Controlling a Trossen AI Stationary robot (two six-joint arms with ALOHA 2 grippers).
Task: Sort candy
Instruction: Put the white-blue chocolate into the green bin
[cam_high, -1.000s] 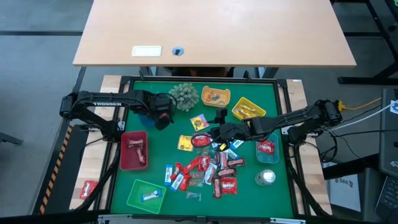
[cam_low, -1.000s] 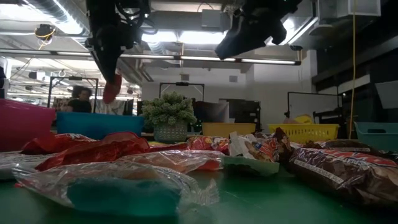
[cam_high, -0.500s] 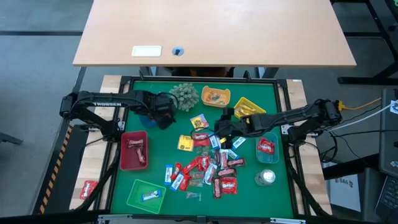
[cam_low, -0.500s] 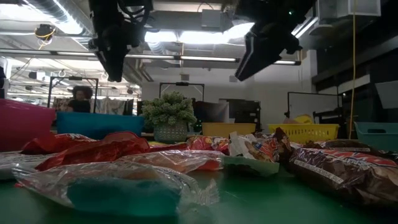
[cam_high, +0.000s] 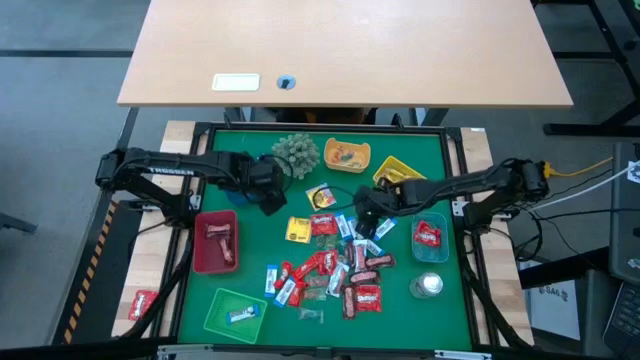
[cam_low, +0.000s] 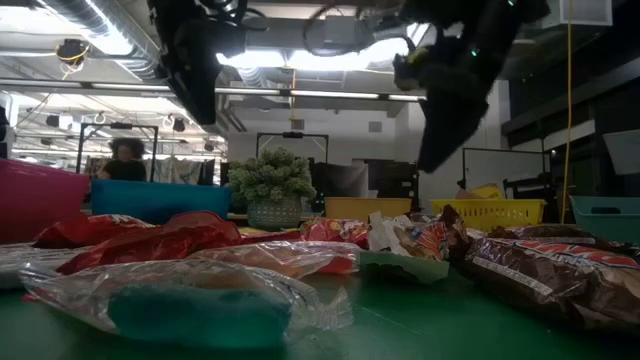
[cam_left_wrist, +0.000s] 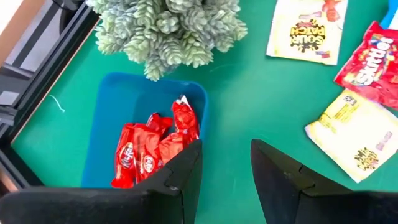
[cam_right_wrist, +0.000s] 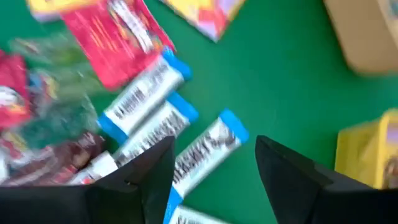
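Observation:
Candy (cam_high: 335, 270) lies in a loose heap on the green mat: red, yellow and silvery blue-ended packets. My left gripper (cam_high: 272, 200) (cam_left_wrist: 226, 146) hangs open with nothing between its fingers, over the mat beside a blue tray (cam_left_wrist: 112, 124) that holds several red packets (cam_left_wrist: 149, 155). My right gripper (cam_high: 362, 215) (cam_right_wrist: 214, 146) hangs open above the silvery blue-ended bars (cam_right_wrist: 205, 149) at the heap's far side, clear of them. In the low view both grippers, left (cam_low: 205, 100) and right (cam_low: 440, 150), stand well above the candy.
A red tray (cam_high: 200, 255) and a green tray (cam_high: 215, 320) stand at the left, two yellow trays (cam_high: 347, 155) (cam_high: 398, 175) at the far side, a pale blue tray (cam_high: 440, 235) at the right. A spiky plant ball (cam_high: 296, 155) sits near the blue tray.
My left gripper has opened and let go of a red packet, and has then swung a little toward the heap. My right gripper has rolled about its own axis and come down toward the silvery bars.

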